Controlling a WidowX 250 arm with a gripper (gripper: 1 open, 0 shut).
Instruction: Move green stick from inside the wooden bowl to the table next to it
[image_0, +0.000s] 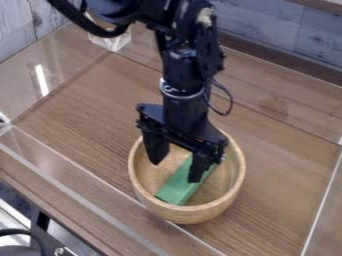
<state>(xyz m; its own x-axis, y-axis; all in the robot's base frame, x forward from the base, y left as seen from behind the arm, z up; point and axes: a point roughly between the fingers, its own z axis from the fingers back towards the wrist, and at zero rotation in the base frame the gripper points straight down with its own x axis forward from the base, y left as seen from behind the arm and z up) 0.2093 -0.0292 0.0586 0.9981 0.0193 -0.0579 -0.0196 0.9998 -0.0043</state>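
Note:
A light-tan wooden bowl (227, 197) sits on the brown wood-grain table (94, 110), toward the front right. Inside it lies the bright green stick (179, 186), running diagonally from lower left to upper right. My black gripper (181, 166) hangs straight down into the bowl, open. One finger stands at the stick's left side and the other finger (203, 165) at its upper right end, partly covering the stick. I cannot tell whether the fingertips touch it.
Clear acrylic walls (54, 60) border the tabletop on all sides, with a low front wall (54, 165) close to the bowl's left. A small clear stand (107, 35) sits at the back left.

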